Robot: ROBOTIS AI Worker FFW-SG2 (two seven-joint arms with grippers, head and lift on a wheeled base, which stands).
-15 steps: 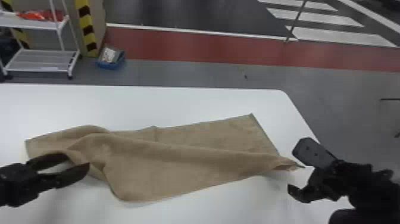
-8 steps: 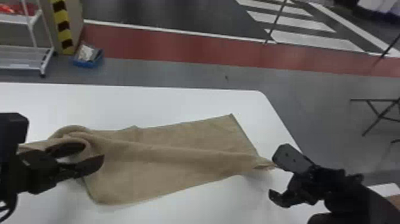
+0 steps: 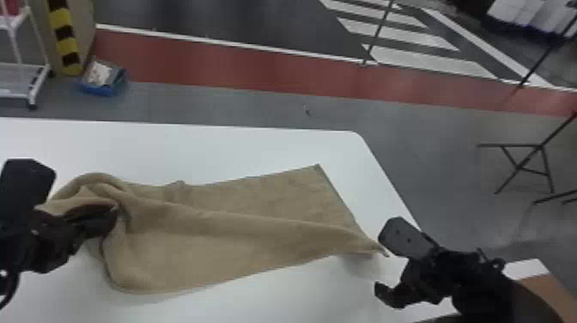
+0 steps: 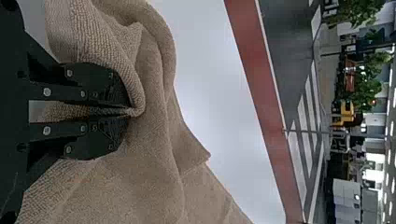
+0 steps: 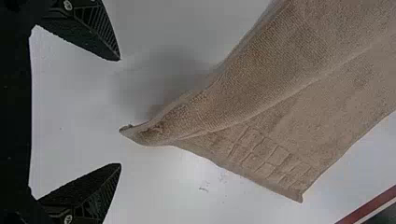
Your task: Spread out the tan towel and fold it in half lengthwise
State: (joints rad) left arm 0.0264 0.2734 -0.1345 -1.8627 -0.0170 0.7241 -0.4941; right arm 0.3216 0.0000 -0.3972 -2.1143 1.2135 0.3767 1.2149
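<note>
Left gripper (image 3: 112, 211) has closed; pinching one tan towel (image 3: 214, 240); right gripper (image 3: 380, 263) spread; near one towel corner (image 3: 372, 248)

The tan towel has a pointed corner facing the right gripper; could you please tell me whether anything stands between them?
Nothing visible does: the right gripper is open, and the tan towel points that corner toward its opening.

2 black arms (image 3: 485, 279); curved black cable (image 3: 16, 279); silvery screws (image 4: 46, 130).
</note>
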